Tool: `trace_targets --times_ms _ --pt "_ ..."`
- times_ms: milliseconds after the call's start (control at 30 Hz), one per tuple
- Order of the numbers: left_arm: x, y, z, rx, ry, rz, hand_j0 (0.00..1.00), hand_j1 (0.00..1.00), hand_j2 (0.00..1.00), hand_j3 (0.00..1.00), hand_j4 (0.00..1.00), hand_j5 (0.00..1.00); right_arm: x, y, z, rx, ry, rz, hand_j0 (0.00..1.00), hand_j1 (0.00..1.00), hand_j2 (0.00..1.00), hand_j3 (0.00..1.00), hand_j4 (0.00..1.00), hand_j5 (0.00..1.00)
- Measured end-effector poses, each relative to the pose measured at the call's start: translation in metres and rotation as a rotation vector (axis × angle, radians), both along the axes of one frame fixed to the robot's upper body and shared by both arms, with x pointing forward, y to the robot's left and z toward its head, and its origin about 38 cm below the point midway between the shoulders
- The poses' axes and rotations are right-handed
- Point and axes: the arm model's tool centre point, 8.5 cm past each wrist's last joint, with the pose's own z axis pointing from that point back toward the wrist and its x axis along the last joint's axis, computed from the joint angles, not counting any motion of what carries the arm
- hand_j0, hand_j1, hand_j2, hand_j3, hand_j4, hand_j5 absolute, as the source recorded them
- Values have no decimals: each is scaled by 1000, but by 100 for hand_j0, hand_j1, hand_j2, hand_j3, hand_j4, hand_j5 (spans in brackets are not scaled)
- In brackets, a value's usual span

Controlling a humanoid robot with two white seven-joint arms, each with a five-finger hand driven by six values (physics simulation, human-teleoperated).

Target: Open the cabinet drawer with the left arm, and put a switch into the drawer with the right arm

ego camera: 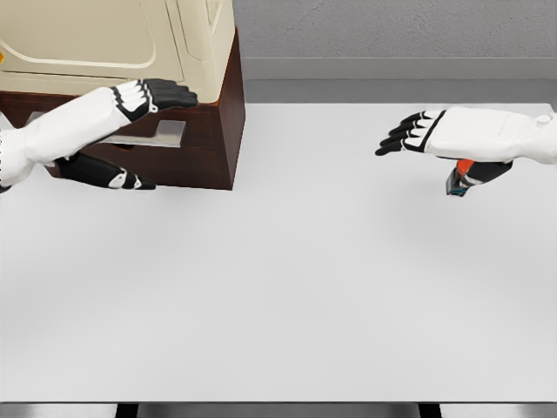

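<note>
A dark brown cabinet [213,131] stands at the table's back left, its drawer front flush, with a silver handle [165,133]. My left hand [164,139] is open in front of that drawer: fingers stretched above the handle, thumb spread below it, nothing grasped. The switch [459,181], a small dark block with red and teal parts, sits on the table at the right. My right hand [424,157] hovers open just over it, fingers pointing left, the thumb low beside the switch. The hand hides most of the switch.
A cream-coloured appliance [104,39] sits on top of the cabinet. The white table [287,287] spreads wide between the two hands and toward the front edge. A grey wall runs along the back.
</note>
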Motion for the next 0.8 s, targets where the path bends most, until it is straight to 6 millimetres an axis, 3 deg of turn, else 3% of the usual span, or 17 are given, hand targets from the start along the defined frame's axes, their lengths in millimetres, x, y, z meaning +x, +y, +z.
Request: trace_targets --times_ms 100,200,300,533,800 --pt "2 -5 11 66 -62 -20 100 100 100 100 100 100 1 -2 -2 -1 7 -8 100 100 100 100 100 100" --pt "2 -7 7 92 -62 -31 100 100 100 100 100 100 2 -7 -14 -4 37 -27 100 100 100 100 100 100" --pt "0 -7 -1 92 -36 -31 100 100 100 100 100 100 9 -22 -23 -8 63 -79 100 100 100 100 100 100" --pt "0 -1 3 81 -24 -16 100 100 100 100 100 100 27 -58 -48 0 130 -222 100 100 100 100 100 100" --pt "-1 11 8 94 -33 14 100 100 100 100 100 100 46 -70 -73 -6 170 -326 100 100 100 100 100 100"
